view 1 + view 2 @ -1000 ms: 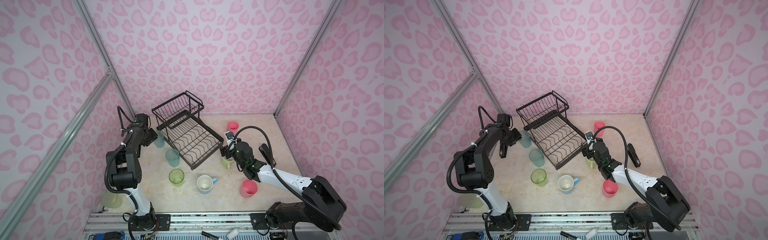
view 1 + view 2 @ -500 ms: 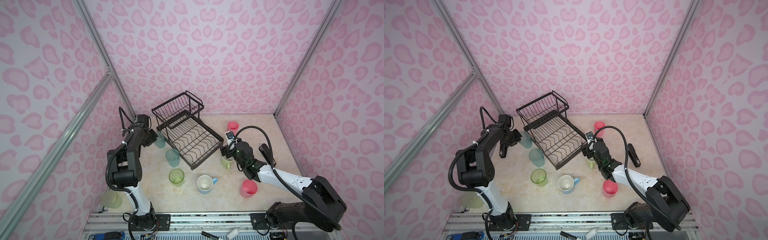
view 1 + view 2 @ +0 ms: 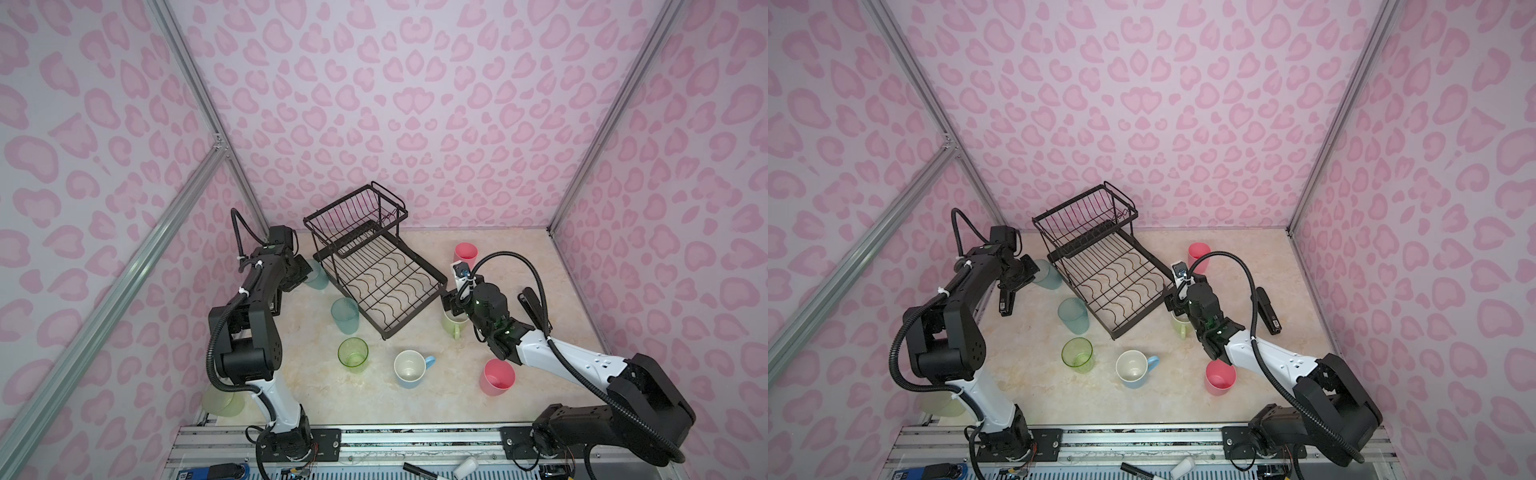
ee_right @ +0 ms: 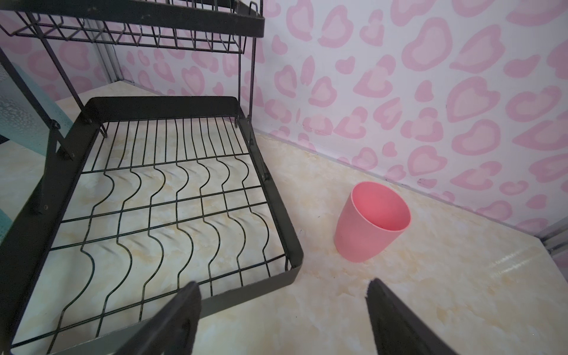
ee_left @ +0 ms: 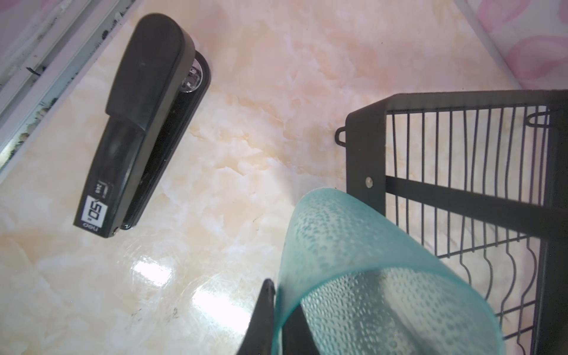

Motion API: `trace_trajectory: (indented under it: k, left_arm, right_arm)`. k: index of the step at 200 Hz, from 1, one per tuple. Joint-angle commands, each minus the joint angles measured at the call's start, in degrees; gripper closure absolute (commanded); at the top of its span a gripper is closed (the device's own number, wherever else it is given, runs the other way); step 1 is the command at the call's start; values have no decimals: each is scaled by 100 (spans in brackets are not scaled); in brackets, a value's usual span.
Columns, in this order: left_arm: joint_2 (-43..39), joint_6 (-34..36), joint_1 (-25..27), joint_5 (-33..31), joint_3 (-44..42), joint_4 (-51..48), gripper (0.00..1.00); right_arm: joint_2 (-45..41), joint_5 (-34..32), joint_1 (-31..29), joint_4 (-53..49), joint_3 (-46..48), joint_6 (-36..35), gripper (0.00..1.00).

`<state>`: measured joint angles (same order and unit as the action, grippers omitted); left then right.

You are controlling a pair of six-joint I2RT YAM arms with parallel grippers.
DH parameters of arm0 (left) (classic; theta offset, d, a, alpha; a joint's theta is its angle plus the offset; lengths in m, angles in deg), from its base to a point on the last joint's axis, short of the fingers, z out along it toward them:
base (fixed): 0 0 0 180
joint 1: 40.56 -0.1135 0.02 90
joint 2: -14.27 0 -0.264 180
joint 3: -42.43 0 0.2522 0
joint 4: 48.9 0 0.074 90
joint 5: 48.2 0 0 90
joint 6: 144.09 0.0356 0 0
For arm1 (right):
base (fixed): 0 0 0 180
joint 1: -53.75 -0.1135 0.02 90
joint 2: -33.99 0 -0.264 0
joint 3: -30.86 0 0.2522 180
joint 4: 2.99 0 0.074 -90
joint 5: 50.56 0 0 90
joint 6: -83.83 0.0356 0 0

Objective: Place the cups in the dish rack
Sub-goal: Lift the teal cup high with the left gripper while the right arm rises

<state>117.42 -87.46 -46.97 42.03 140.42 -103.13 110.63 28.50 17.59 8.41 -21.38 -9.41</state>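
So my L gripper (image 5: 278,295) is pinched tight on the wall of the frosted blue-grey tumbler (image 5: 368,261), pebbled & translucent, one finger inside, one outside, just beside the black wire dish rack (image 5: 364,147). R gripper (image 4: 282,292) gapes wide w/ nothing in it, over the rack's corner; smooth pink cup (image 4: 372,221) stands near.
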Motion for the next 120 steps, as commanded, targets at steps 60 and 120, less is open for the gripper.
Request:
trace_trajectory:
  k: [60, 120]
  left_arm:
    - [-884, 206, 0, -183, -498, -66, 93]
    - [-1753, 291, -9, -777, -528, -197, 94]
  right_arm:
    - [-79, -42, -44, 19, -21, 78, 16]
    - [-251, -200, -93, -102, -13, 149, 16]
